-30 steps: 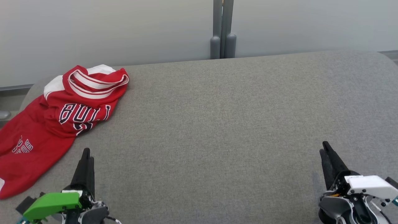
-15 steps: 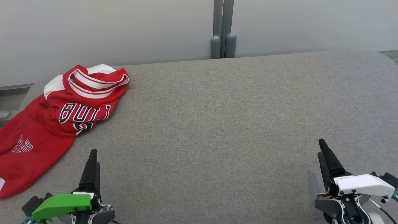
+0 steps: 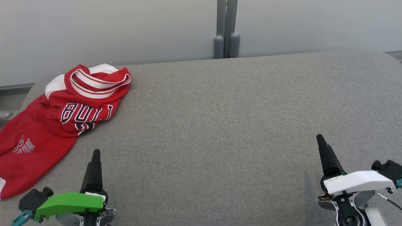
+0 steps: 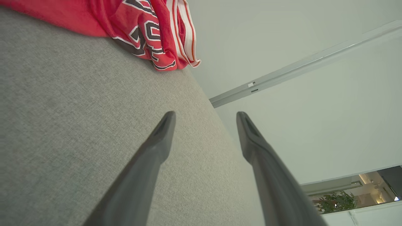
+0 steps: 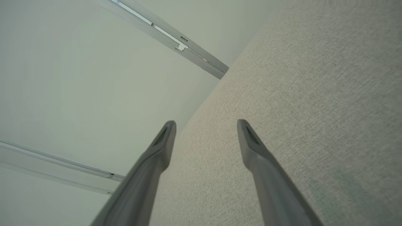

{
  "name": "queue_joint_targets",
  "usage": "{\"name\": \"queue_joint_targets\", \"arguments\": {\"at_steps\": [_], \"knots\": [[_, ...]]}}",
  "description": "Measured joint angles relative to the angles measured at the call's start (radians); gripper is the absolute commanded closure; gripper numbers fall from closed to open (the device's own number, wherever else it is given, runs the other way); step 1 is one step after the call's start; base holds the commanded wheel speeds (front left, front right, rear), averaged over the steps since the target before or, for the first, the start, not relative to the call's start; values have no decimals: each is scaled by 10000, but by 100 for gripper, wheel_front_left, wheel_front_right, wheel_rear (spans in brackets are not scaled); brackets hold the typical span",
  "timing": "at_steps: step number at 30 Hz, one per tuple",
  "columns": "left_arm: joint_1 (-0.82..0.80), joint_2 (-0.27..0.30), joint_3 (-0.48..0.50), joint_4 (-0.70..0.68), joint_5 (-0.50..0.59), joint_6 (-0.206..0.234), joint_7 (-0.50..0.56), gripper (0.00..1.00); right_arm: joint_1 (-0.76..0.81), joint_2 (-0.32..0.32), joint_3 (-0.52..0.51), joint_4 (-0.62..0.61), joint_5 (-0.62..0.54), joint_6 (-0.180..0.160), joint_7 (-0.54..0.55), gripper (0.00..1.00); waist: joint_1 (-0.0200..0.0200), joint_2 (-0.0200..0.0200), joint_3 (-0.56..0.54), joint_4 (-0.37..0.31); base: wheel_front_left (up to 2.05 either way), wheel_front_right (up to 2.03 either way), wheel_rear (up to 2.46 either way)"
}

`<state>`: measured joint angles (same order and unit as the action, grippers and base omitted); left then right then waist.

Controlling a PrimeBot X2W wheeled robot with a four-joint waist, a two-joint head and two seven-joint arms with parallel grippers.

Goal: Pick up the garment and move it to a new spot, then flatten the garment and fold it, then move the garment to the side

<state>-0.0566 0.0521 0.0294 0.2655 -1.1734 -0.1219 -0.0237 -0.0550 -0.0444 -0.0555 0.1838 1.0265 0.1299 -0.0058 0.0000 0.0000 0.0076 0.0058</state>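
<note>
Left tool and right tool are both standing spread wide and gripping nothing, hovering near the front edge of the grey fabric-covered desk, one toward each front corner. At the desk's far left corner the red basketball jersey, white-trimmed and dark-lettered, is lying crumpled, and its lower part seems to be drooping over the desk's left edge.

That overhang is posing the main risk. A shallow pinch on one layer is likely to slip, and the hanging weight may be enough to drag the cloth off the desk. Grabbing the bunched collar risks catching several layers at once, which would be working against the flattening. The right tool is sitting well apart from the jersey, so a long reach across the desk is inviting a clash with the left tool. Fingertips driven too low may snag the desk's fabric cover.
</note>
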Motion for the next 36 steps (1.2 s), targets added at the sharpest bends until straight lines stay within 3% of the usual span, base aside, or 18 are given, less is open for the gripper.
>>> {"name": "queue_joint_targets", "arguments": {"at_steps": [12, 36], "knots": [[59, 121, -128, 23, 2405, -10, -408, 0, 54, -236, 211, -146, -2265, 2, -441, 0, 0, 0, -25, -4, 0, 0, 0], [212, 445, -543, -4, 5490, -58, -1101, 0, 82, -583, 370, -56, -5168, 4, -1181, 0, 0, 0, -50, 14, 0, 0, 0]]}}
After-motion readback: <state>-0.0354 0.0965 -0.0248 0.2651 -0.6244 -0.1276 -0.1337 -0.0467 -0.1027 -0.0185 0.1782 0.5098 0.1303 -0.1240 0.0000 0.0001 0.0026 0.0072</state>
